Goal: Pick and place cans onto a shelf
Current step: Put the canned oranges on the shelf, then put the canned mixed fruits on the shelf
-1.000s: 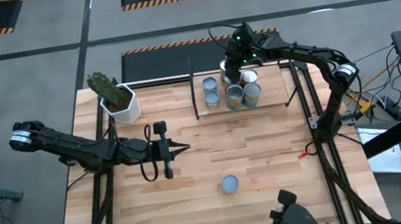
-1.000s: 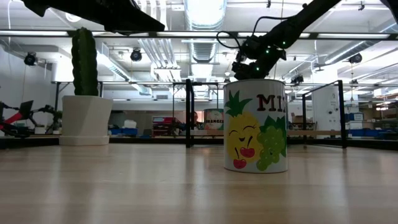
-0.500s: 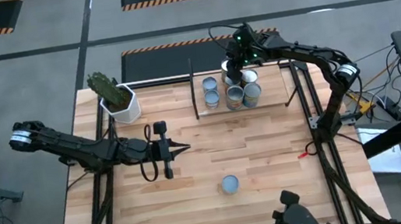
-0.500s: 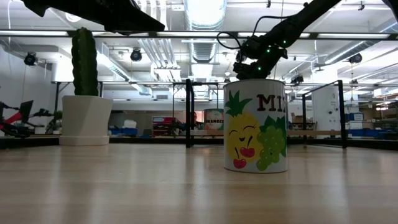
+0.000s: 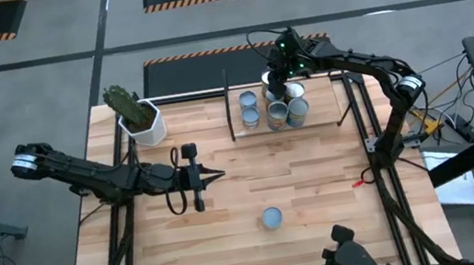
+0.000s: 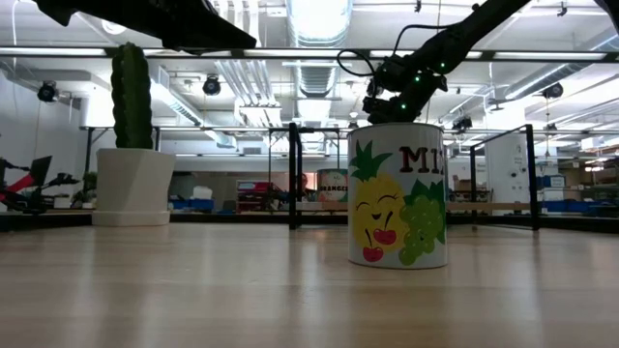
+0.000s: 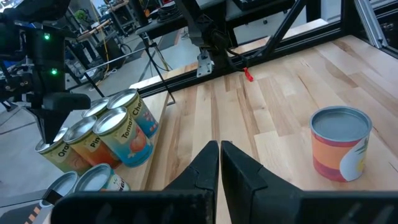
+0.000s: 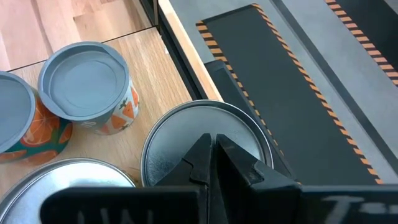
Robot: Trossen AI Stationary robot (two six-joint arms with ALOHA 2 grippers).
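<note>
Evidently between picks: right gripper (image 5: 274, 78), jaws together and empty, over the shelf's (image 5: 320, 113) far edge; fruit can (image 5: 272, 218) near the table's front edge is to be fetched next; left gripper (image 5: 216, 175), jaws together, waits mid-table.

My table (image 5: 233, 235) is a light butcher-block wood top on a black frame. Directly on it: a white hexagonal plant pot (image 5: 145, 123) with a green cactus at the far left corner, and one lone tin can (image 5: 271, 218) with a blue-grey lid and cartoon fruit label, near the front centre, well apart from everything else. At the far right side sits my shelf (image 5: 319, 119), a low light-wood board with thin black metal posts. On the shelf board stands a tight cluster of cans (image 5: 275, 109) with silvery and blue-grey tops, touching one another; exact count unclear, roughly six.
</note>
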